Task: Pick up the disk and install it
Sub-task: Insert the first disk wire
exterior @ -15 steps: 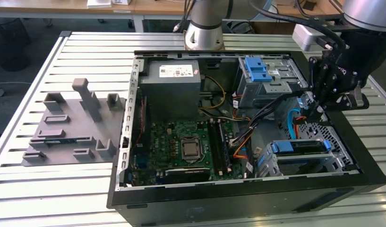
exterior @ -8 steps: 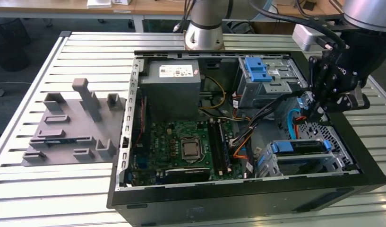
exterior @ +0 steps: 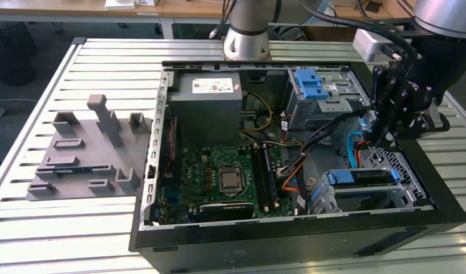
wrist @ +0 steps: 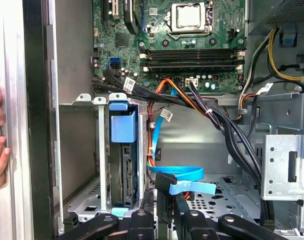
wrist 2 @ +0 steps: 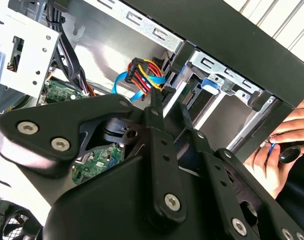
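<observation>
While the open computer case lies on its side on the slatted desk, the gripper hangs inside it near the exterior view's right wall, above a perforated metal floor and a loop of blue ribbon cable. In the first wrist view its fingertips stand close together around a small black connector at the end of that cable, though whether they actually clamp it cannot be told. The disk sits on edge in the metal drive cage at the case's near corner in the exterior view, its blue side rail and tab facing up out of the cage; the gripper is beside it, not touching. A green motherboard fills the middle of the case, with a grey power supply behind it. A person's hand rests at the case's outer edge. A grey moulded fixture lies on the desk at the exterior view's left.
</observation>
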